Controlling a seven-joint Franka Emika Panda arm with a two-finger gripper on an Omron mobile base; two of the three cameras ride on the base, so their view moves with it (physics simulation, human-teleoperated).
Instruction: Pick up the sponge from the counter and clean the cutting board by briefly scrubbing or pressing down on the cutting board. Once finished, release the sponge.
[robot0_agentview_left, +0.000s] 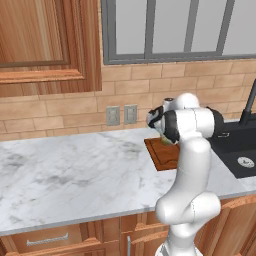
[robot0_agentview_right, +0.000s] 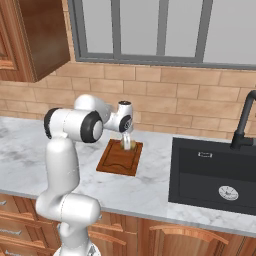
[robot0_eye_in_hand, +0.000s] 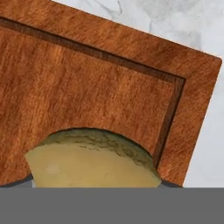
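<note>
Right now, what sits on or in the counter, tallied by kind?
Sponge: 1, in the pincer
Board: 1
Sink: 1
Faucet: 1
Total: 4

cutting board (robot0_eye_in_hand: 96, 92) grained reddish wood, matt; sponge (robot0_eye_in_hand: 92, 162) rough, porous; counter (robot0_agentview_left: 75, 175) smooth veined marble.
</note>
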